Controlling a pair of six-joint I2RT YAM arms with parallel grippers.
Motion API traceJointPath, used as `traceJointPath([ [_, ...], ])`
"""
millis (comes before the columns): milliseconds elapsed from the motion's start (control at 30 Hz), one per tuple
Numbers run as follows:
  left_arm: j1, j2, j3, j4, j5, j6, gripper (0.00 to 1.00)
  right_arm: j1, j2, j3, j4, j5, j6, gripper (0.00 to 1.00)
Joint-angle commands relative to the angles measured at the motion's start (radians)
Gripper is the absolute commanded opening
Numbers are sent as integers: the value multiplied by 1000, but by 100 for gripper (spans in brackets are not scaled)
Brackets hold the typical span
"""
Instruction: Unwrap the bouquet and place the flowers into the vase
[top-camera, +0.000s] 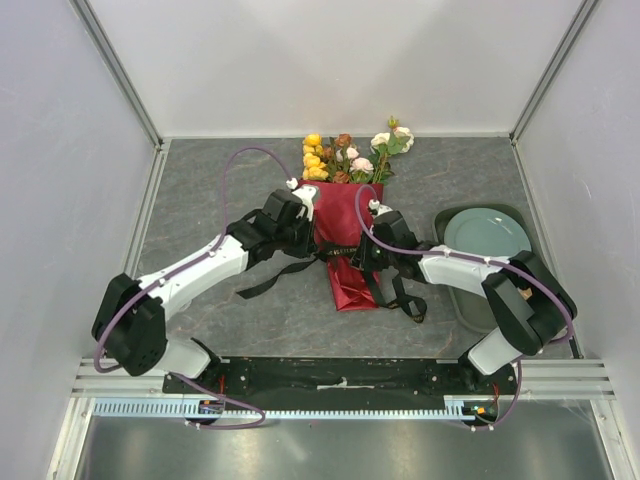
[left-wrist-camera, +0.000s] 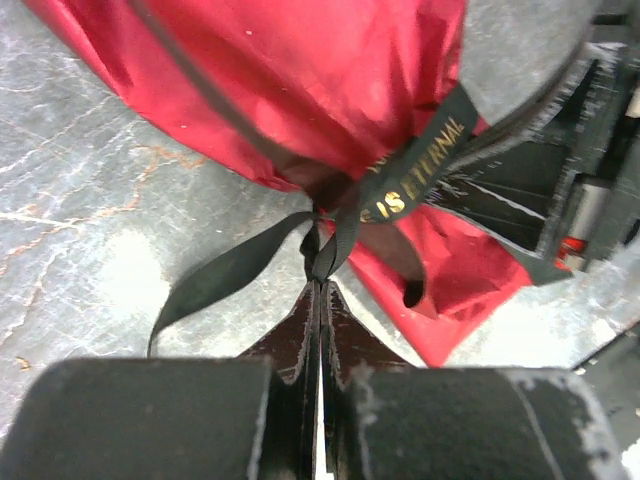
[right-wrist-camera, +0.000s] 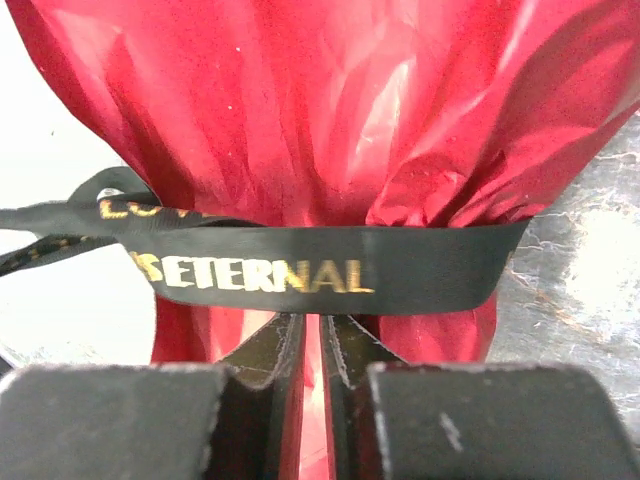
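The bouquet (top-camera: 343, 230) lies across the middle of the table in dark red wrapping paper (right-wrist-camera: 330, 110), its flowers (top-camera: 345, 155) pointing to the far wall. A black ribbon (right-wrist-camera: 420, 265) with gold lettering binds the cone's waist. My left gripper (left-wrist-camera: 320, 287) is at the cone's left side (top-camera: 313, 240), shut on the ribbon's knot (left-wrist-camera: 322, 262). My right gripper (right-wrist-camera: 322, 322) is at the cone's right side (top-camera: 362, 250). Its jaws stand a narrow gap apart just under the ribbon band, with red paper showing between them. The vase is out of view.
A pale green plate (top-camera: 487, 232) rests on a dark tray (top-camera: 462, 300) at the right. Loose ribbon tails trail on the grey table left (top-camera: 268, 280) and right (top-camera: 405, 298) of the cone. White walls enclose the table on three sides.
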Motion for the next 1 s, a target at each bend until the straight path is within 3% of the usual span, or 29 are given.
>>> traceJointPath([
  [0,9,-100,8,56,97,-71,2,-5,-29,62,-56,1,-68,19],
  [300,21,-169,174,4,222,-92,2,-5,-121,115,-146,4,-121,37],
  [467,22,-171,281,-12,252,-94,2,-5,-230,171,-230,-27,-153,58],
  [767,28,-183,451,10,286,-138,2,-3,-382,245,-297,-47,-259,87],
  [967,53,-218,542,22,219,-164,2,26,-413,306,-295,-70,-360,94],
])
